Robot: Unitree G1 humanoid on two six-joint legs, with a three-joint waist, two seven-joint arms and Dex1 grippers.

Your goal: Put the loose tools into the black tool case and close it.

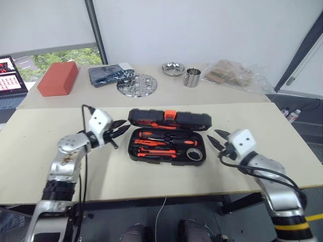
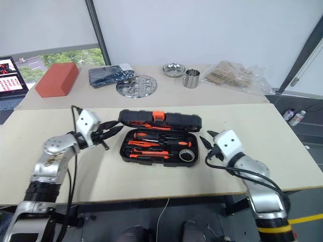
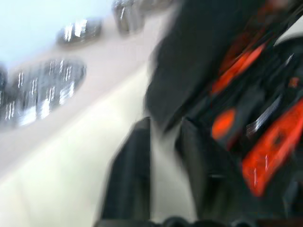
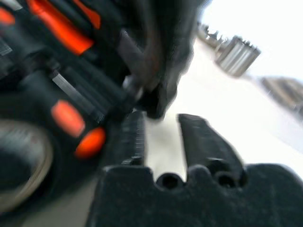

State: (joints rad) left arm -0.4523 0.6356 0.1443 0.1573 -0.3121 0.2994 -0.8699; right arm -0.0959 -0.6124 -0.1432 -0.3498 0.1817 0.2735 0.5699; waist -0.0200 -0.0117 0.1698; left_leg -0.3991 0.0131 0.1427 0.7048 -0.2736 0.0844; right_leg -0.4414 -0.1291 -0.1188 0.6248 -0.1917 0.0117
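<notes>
Tool case (image 1: 169, 138) sits mid-table, lid (image 1: 169, 119) half raised, tools in their slots. Left gripper (image 1: 119, 128) and right gripper (image 1: 216, 139) flank it, fingers parted, empty. Rigid plastic, likely light; push lid's top edge.

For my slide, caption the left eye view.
Both tools, left and right, flank the half-open black tool case.

Front table (image 1: 45, 166): lying bare around case (image 1: 169, 143) | lid (image 1: 169, 119): standing up, blocking rear | clutter sitting far behind
</notes>
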